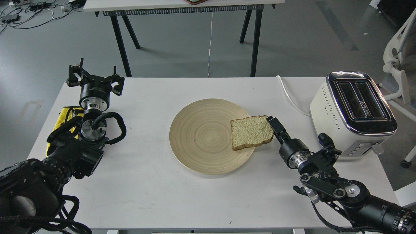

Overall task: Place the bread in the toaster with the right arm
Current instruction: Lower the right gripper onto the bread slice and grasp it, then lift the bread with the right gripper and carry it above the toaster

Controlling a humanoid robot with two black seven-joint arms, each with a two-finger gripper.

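Observation:
The bread lies flat on the right rim of a round wooden plate, its right side hanging over the edge. The cream-white toaster with a chrome top and two empty black slots stands at the table's right. My right gripper points up-left, low over the table, with its tip at the bread's right crust. It is seen edge-on, so I cannot tell its fingers apart. My left gripper is open and empty at the far left of the table.
The toaster's white cord runs from the table's back edge to the toaster. A yellow cloth lies under my left arm. A white chair stands beyond the toaster. Another table stands behind.

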